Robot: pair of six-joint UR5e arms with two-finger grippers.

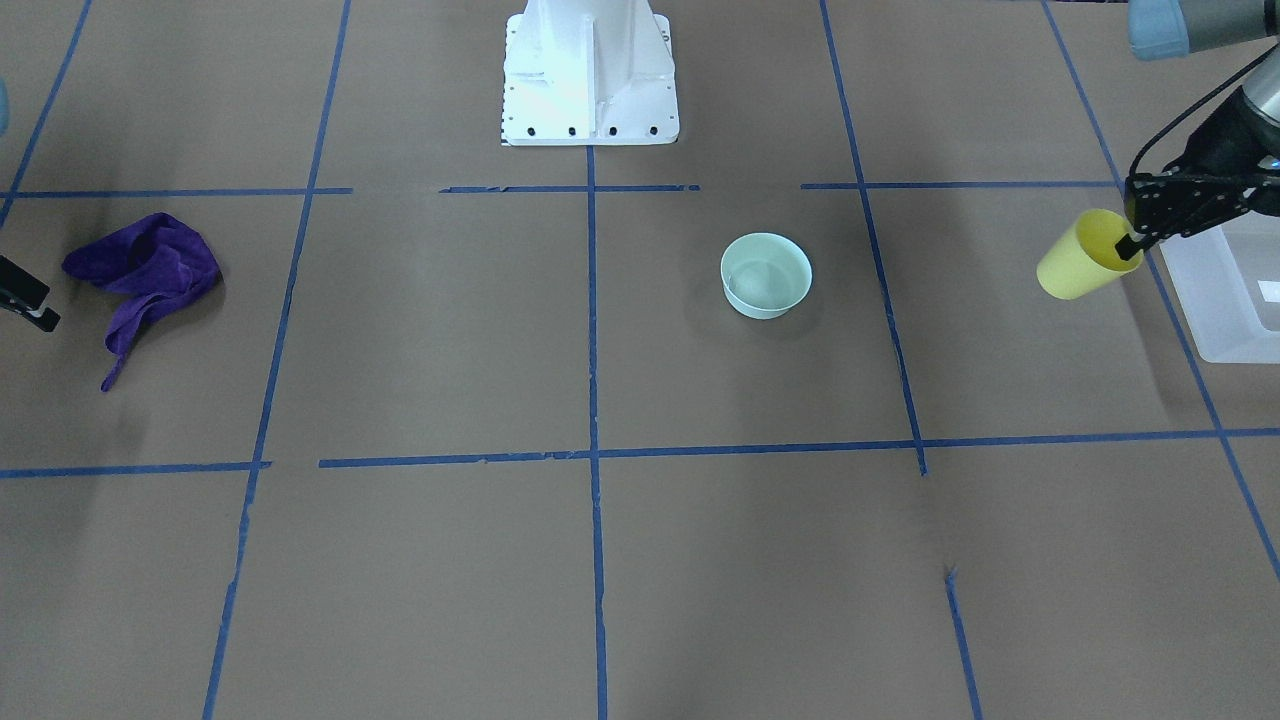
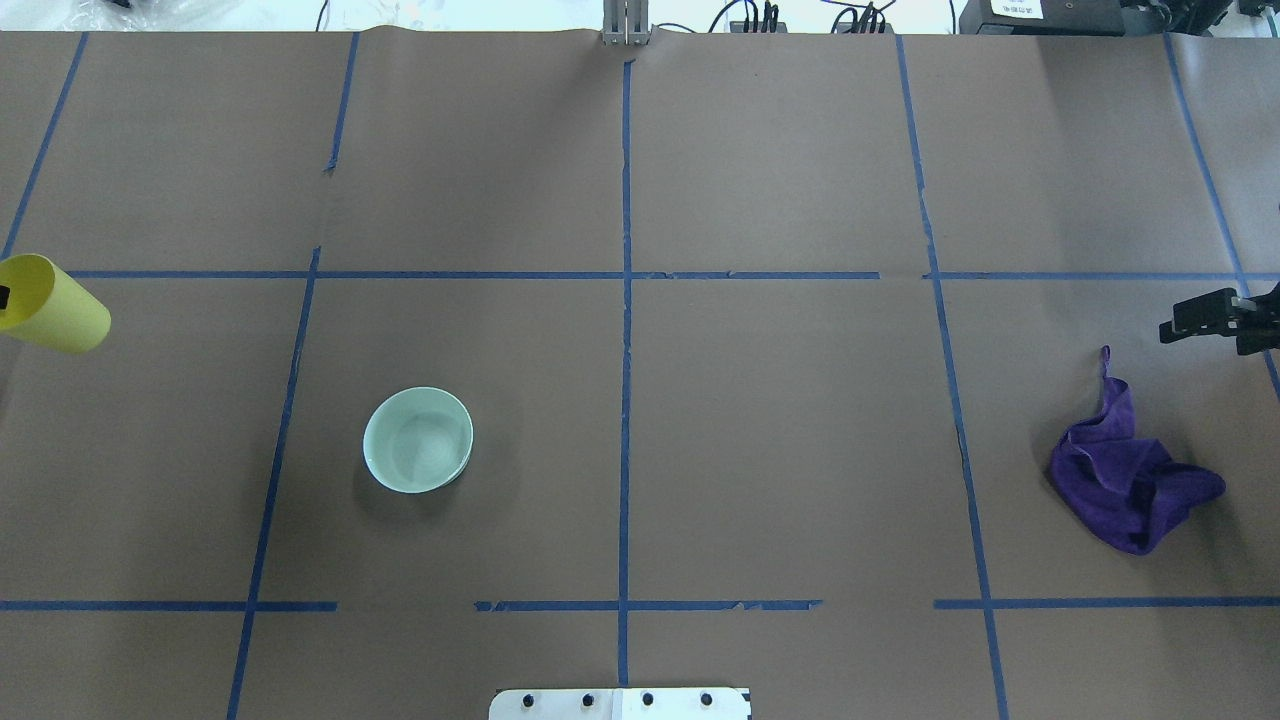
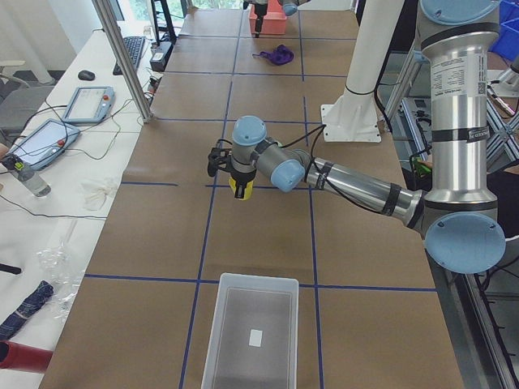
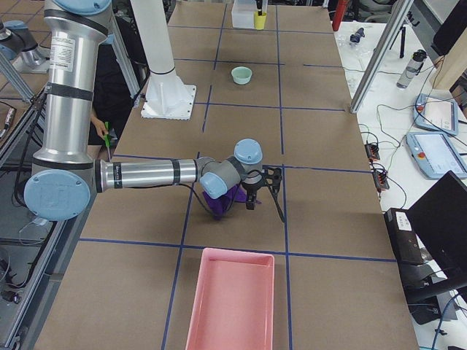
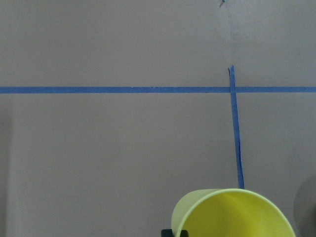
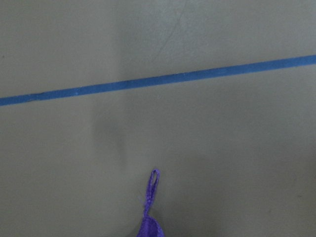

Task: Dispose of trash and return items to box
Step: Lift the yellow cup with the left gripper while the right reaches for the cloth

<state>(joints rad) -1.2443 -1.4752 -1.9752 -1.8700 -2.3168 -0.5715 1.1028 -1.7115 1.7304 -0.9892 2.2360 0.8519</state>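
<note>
Overhead exterior, one yellow cup (image 2: 60, 305), one bowl (image 2: 418, 440), one purple cloth (image 2: 1130, 480)

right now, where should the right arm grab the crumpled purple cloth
Take the crumpled purple cloth by its bunched, raised folds in the middle, coming straight down from above with the jaws astride a ridge. It lies limp on the brown table, so no side offers an edge, and the thin loop at its end is a slight target.

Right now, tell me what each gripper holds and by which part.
Left gripper holds the yellow cup by its rim, pinching the wall at the mouth. Right gripper holds nothing.
</note>
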